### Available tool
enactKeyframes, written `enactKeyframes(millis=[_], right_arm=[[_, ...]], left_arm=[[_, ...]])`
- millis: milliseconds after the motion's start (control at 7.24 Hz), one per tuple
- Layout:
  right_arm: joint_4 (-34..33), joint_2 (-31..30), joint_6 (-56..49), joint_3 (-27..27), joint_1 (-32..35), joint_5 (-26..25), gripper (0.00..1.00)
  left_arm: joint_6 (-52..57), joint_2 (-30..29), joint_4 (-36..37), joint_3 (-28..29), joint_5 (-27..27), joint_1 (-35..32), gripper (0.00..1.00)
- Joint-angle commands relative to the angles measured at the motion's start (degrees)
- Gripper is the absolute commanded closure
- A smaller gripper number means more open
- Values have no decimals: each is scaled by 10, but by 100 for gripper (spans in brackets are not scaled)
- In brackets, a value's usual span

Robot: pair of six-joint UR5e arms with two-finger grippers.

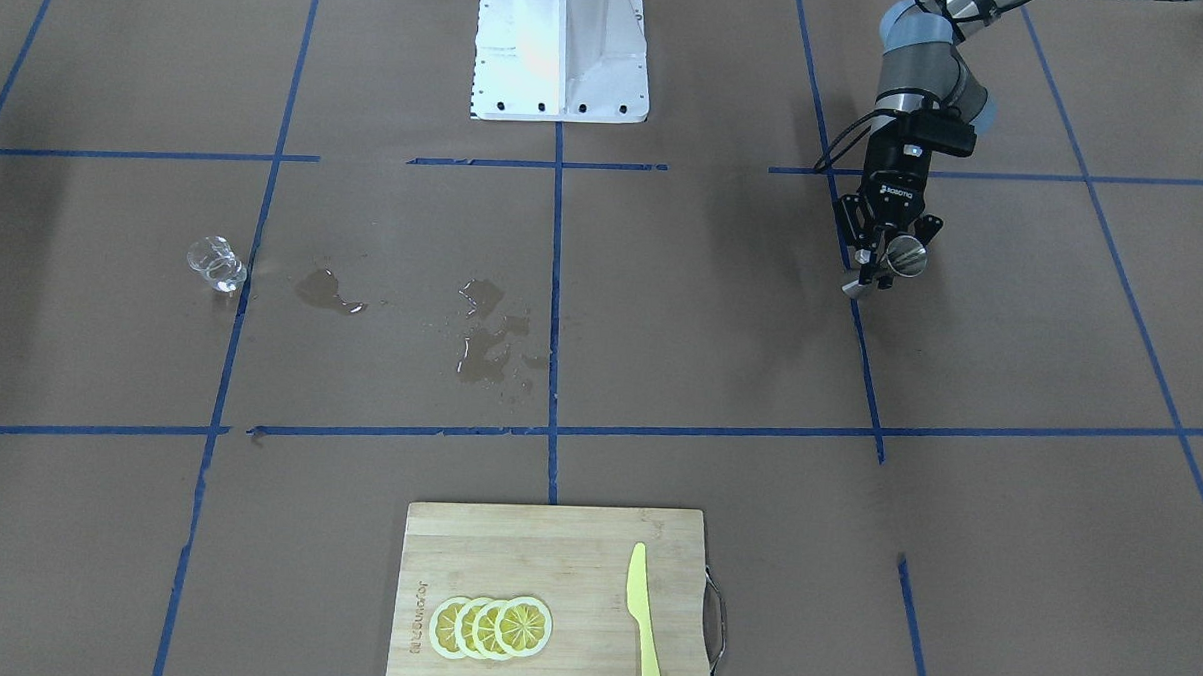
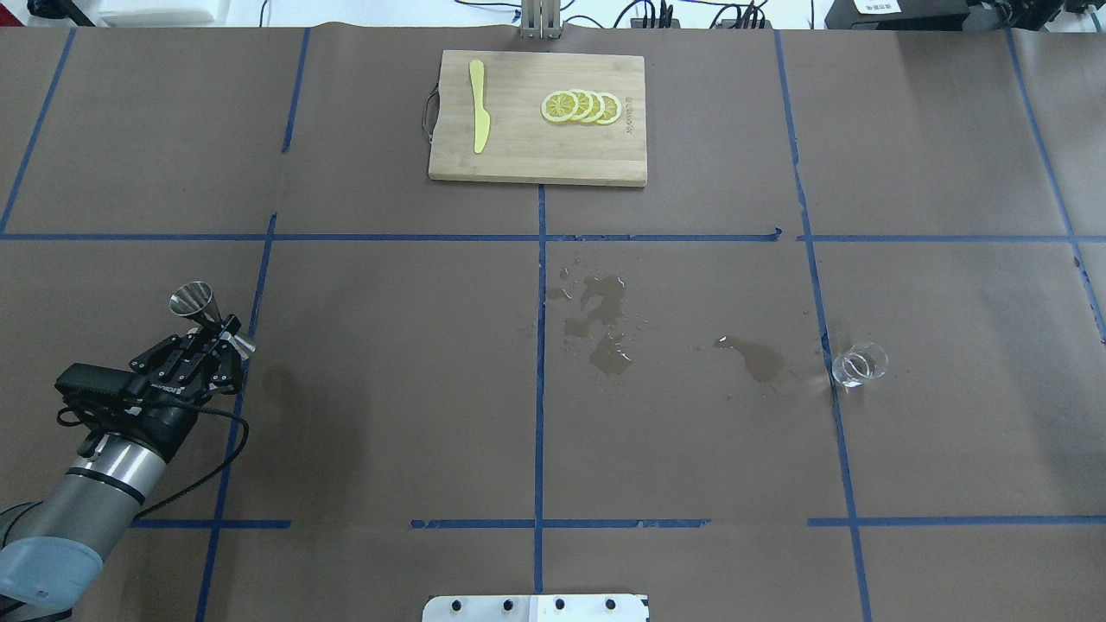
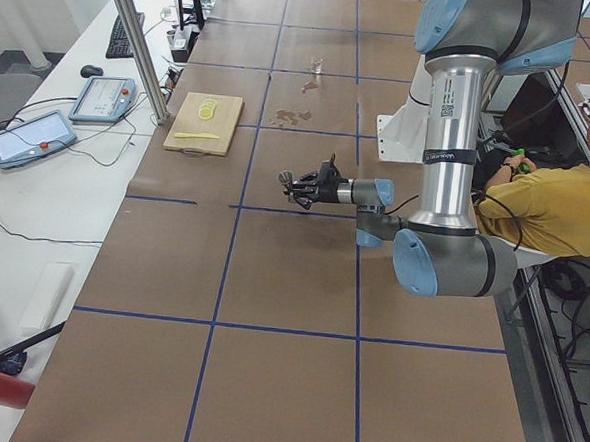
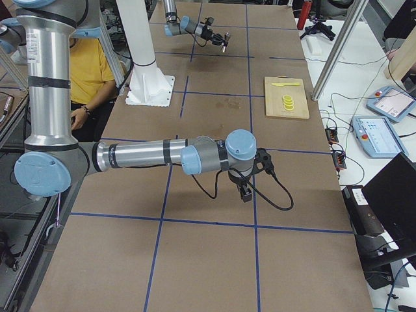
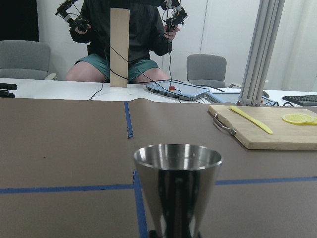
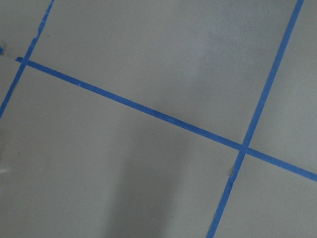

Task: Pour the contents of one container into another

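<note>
Where the robot's left arm comes in over its own side of the table [image 2: 389, 415], the items stand as follows.

1. Left gripper [image 2: 222, 333]: narrowed and clamped on the thin waist of the jigger, held clear of the tabletop.
2. Jigger [image 2: 193, 300]: shiny steel, hourglass shape, roughly upright with one cup's mouth up. The wrist view shows that cup filling the lower middle of the picture. Whether anything is in it cannot be told.
3. Glass [image 2: 859, 363]: small and clear, on the table at the robot's right side, well apart from the jigger. It sits just beside a blue tape line [image 2: 825, 345] and appears to stand upright.
4. Wet patches: one [image 2: 759, 357] near the glass, a larger splattered one [image 2: 607, 345] by the centre tape line.
5. Cutting board [image 2: 518, 160]: wood, at the far edge of the table, metal handle on one end.
6. Lemon slices [image 2: 581, 106]: an overlapping row on the board.
7. Knife [image 2: 479, 117]: yellow, flat on the board, apart from the slices.
8. Right gripper [image 4: 246, 192]: pointed down over bare table with nothing seen in it. Its fingers are spread wide.
</note>
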Motion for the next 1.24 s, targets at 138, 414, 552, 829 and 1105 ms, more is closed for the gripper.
enactKeyframes(millis=[138,414,552,829,1105], right_arm=[[1,1,3,3,0,0,2],[99,1,129,-4,-6,-8,1],[164,-4,209,-3,-37,-44,1],[306,-32,362,-4,-110,-110,5],[495,-97,521,-4,-218,-231,4]], left_arm=[[71,-53,0,-17,-19,-24,100],[77,-62,1,-22,-19,-24,100],[88,-64,2,-22,-20,-24,100],[113,-64,3,-22,-24,-27,100],[114,-66,3,-22,-38,-42,100]])
